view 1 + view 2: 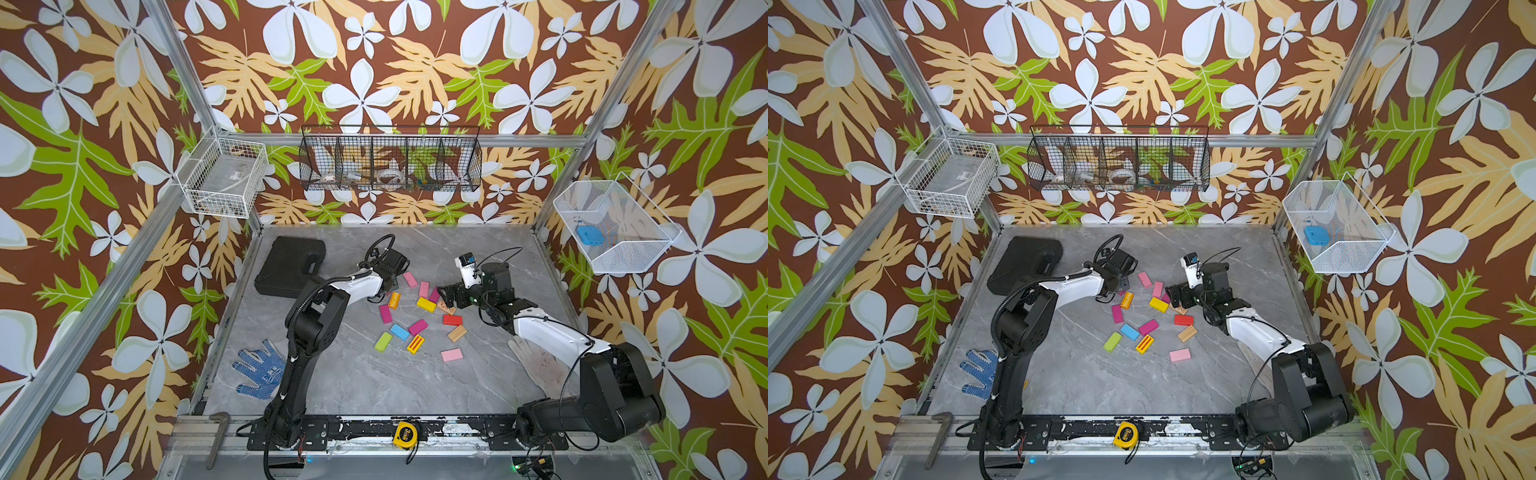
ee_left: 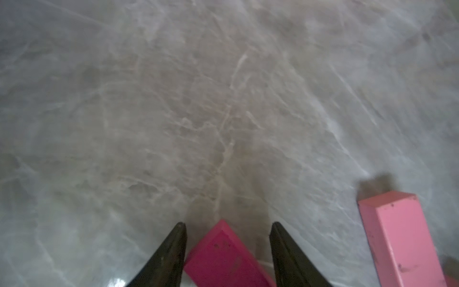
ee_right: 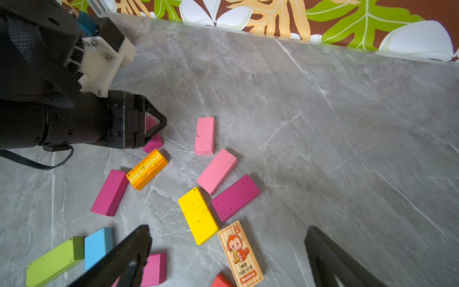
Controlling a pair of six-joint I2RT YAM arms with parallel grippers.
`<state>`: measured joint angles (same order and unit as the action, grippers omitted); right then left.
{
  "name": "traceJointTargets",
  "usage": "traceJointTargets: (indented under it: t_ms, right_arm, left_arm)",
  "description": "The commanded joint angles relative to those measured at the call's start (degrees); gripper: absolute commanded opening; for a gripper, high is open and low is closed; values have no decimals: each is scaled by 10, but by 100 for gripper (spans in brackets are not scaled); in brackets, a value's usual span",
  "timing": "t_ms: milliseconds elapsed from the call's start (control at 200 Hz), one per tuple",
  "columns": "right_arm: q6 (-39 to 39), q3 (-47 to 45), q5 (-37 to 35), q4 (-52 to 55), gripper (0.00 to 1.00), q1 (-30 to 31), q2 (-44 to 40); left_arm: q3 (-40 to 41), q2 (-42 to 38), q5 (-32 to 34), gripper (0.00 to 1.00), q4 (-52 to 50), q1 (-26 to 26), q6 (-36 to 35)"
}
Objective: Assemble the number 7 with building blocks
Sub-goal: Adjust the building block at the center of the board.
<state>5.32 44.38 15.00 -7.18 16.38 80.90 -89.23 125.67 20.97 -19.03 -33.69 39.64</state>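
We find the left fingers (image 2: 169, 256) spread, straddling the magenta block (image 2: 221, 258), flat on the bench (image 2: 223, 99) beside the orange block (image 3: 147, 169). Its long axis lies skewed to the gap: one finger seems to touch, the other stands clear. The right fingers (image 3: 129, 253) gape empty, farther off.

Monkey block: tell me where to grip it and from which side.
Grip the monkey block across its two long edges at mid-length, coming straight down. It lies flat on the table, so only thin sides offer a hold. The yellow block and red block crowd its ends; the middle looks clear. The open right tool hangs near it.
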Motion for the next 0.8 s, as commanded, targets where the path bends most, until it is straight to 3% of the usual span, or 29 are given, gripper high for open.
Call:
traceJointTargets:
  t_ms: [0, 380, 796]
  right_arm:
    - [1, 9, 5, 9, 97, 0, 5]
    - [19, 25, 36, 12, 94, 1, 32]
    - [33, 31, 80, 11, 92, 3, 56]
  left_arm:
    - [-8, 9, -36, 55, -25, 0, -60]
    - [22, -7, -42, 52, -35, 3, -117]
    - [98, -56, -48, 36, -4, 18, -152]
